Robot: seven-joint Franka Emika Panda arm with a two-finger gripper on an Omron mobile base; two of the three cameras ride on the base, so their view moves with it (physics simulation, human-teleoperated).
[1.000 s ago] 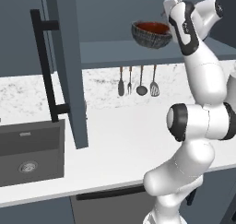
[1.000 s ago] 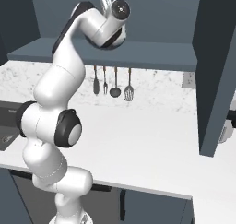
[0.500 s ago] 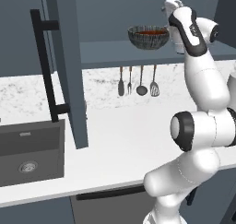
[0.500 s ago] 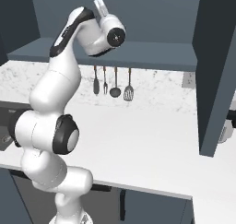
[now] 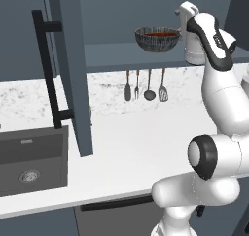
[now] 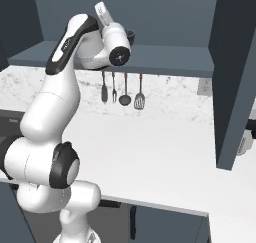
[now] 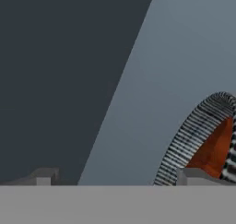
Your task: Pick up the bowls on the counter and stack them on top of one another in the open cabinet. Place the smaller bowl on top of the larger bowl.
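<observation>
Simulated kitchen, slate-blue walls. Nearest: white counter (image 5: 141, 147), dark sink (image 5: 29, 164) sunk at its left in the left base view. Cabinet (image 5: 73, 70) door swung open over the counter, long black bar handle (image 5: 48, 75) on it. Farther back, four utensils (image 5: 145, 87) hanging on the speckled backsplash, seen from both base cameras. Above them on the cabinet shelf (image 5: 121, 55), larger bowl (image 5: 157, 39), streaked dark grey, with smaller bowl (image 5: 158, 34) nested inside, reddish-brown. From the right base camera, only a dark rim sliver behind the wrist. Hand camera: streaked rim and red-brown interior at right, close to one fingertip. Gripper (image 7: 117, 177) fingers (image 7: 193, 176) spread wide, nothing between them, just right of the stack.
</observation>
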